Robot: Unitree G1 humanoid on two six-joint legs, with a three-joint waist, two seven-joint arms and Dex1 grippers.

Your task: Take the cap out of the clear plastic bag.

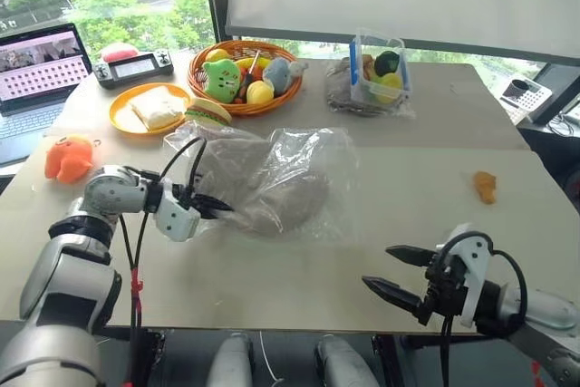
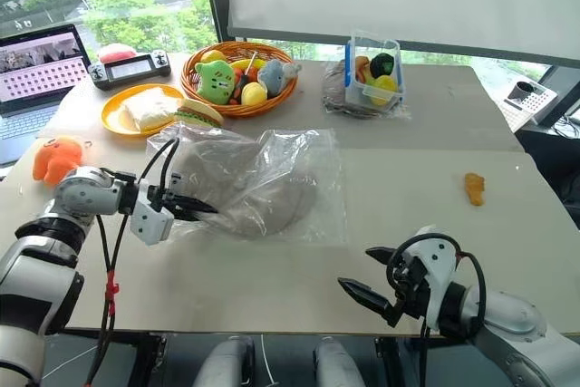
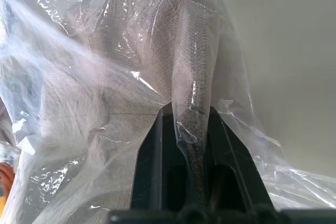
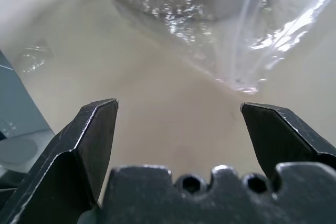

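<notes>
The clear plastic bag (image 1: pixel 272 169) lies crumpled in the middle of the table, with the beige-tan cap (image 1: pixel 294 201) inside it. My left gripper (image 1: pixel 222 208) is at the bag's left end, pointing right. In the left wrist view it (image 3: pixel 190 111) is shut on a fold of the cap (image 3: pixel 191 77), with the bag's film (image 3: pixel 247 129) wrapped over the fabric. My right gripper (image 1: pixel 379 267) hovers open over the table's near edge, to the right of the bag and apart from it. Its wrist view shows wide jaws (image 4: pixel 178 106) with nothing between them and the bag's edge (image 4: pixel 231 51) ahead.
At the back stand a wicker basket (image 1: pixel 237 108) of toys, an orange plate (image 1: pixel 122 120) with a sandwich, a toy burger (image 1: pixel 208 112) and a clear box with blue trim (image 1: pixel 381 74). An orange plush (image 1: pixel 68 159) lies left, a small orange piece (image 1: pixel 485 186) right, a laptop (image 1: pixel 36 70) far left.
</notes>
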